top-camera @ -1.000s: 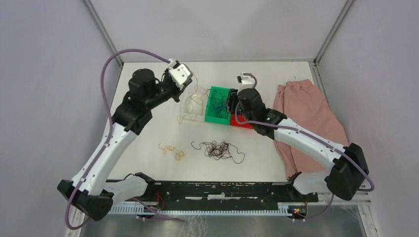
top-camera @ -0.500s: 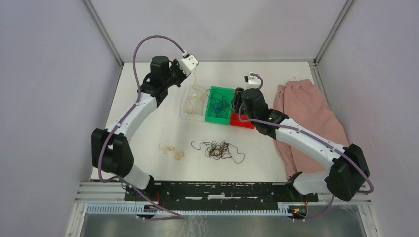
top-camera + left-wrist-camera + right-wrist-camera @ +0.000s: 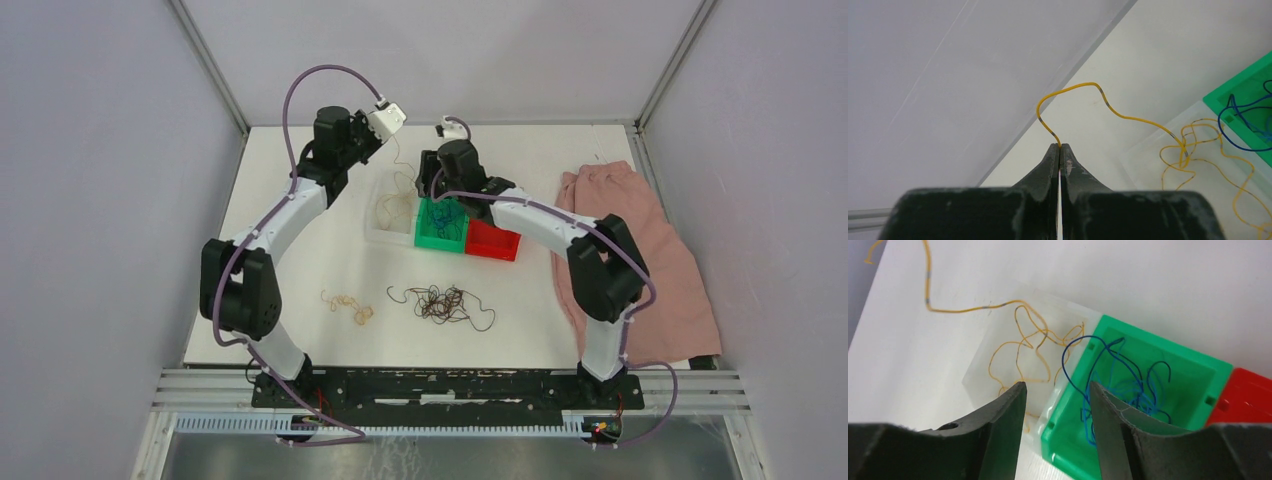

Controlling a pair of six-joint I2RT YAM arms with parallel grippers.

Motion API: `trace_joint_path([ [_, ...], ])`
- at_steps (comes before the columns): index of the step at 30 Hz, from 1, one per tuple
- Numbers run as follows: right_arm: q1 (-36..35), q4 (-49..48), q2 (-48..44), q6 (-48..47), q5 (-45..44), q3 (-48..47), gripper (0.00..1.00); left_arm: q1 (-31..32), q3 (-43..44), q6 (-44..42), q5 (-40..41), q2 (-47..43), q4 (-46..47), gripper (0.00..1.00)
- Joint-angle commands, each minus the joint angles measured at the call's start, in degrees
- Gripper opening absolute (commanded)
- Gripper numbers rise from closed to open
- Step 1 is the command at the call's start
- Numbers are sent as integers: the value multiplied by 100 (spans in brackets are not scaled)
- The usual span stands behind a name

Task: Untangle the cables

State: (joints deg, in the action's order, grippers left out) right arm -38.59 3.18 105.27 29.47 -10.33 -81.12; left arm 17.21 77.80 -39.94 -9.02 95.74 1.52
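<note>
The risk I see: the yellow wire (image 3: 1128, 118) pinched in the left gripper (image 3: 1059, 148) runs down into the other yellow wires in the clear tray (image 3: 980, 372). A further pull may drag the whole bunch out, or the thin wire may slip from the pressed-together fingers. The left arm reaches far, raised near the tray's back corner. The right gripper (image 3: 1057, 387) hangs spread and empty over the green box (image 3: 1068, 445) of blue wires (image 3: 1128, 385). Brown wires (image 3: 440, 303) lie on the table (image 3: 300, 260), well apart
</note>
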Motion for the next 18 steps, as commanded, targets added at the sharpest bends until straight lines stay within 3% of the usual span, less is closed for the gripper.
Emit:
trace_joint_path([
  [1,75,-109,750,-137,270,-677,54,19,200,-301,226,33,355,3],
  [15,316,-283,951,94,80,78,13,36,-59,-618,471,22,252,3],
  [18,334,-250,918,138,64,173,10,60,-50,-635,481,41,254,3],
])
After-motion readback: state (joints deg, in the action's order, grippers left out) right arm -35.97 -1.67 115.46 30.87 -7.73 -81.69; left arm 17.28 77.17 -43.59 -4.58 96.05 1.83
